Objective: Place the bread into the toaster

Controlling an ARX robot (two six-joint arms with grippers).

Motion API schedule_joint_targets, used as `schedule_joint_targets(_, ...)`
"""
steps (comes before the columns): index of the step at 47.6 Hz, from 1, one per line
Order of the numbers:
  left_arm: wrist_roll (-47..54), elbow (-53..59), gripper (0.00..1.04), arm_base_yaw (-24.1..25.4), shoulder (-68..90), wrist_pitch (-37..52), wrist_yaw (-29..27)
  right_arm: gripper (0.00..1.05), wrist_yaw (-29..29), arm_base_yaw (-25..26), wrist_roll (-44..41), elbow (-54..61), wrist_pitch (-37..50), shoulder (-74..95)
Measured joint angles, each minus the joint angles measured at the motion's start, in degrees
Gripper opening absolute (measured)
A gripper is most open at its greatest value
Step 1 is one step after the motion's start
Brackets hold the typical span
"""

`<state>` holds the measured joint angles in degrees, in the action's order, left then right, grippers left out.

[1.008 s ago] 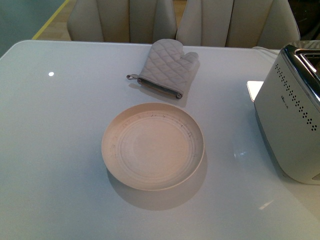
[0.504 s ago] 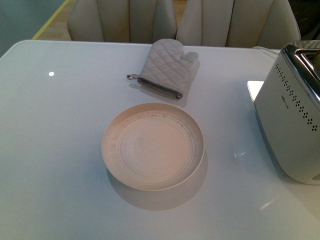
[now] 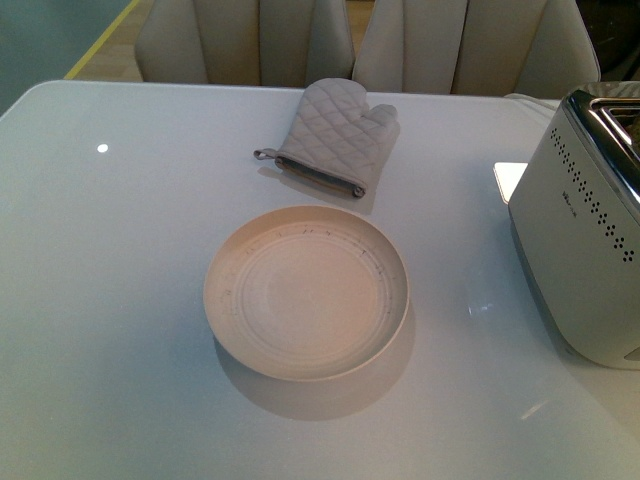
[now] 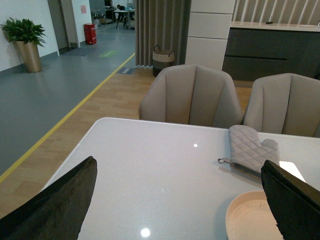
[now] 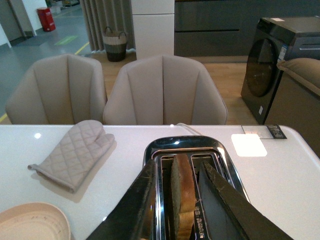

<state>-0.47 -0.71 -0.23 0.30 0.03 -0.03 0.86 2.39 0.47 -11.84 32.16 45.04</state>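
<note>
Bread standing in slot, right gripper (image 5: 186, 200) above it.

Right fingers well above the bread (image 5: 182, 192), apparently not pinching; the slice stands on edge below and beyond them, long axis along the slot, tan with darker crust, part-sunk in the toaster (image 3: 590, 225) at the table's right edge. Left gripper (image 4: 175, 200) spread, empty, farther off.

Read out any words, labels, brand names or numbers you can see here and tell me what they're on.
No text here is legible.
Toaster: a small dark mark on its side, too small to read.
Dark appliance behind the table: a white sticker, too blurred to read.
Plate, oven mitt, bread: none.
</note>
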Motion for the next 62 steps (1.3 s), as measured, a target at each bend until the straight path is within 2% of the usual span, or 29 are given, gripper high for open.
schedule_joint_targets(5,0.00,0.00,0.98,0.00,0.00,0.00,0.02,0.02,-0.52,-2.05,-0.11,2.82,-0.59,-4.17)
schedule_joint_targets(36,0.00,0.00,0.98,0.00,0.00,0.00,0.02,0.02,-0.85,-2.19,-0.24,10.67,-9.16,-21.18)
schedule_joint_targets(62,0.00,0.00,0.98,0.00,0.00,-0.02,0.00,0.02,-0.87,-2.19,-0.26,10.82,-18.91,-31.89)
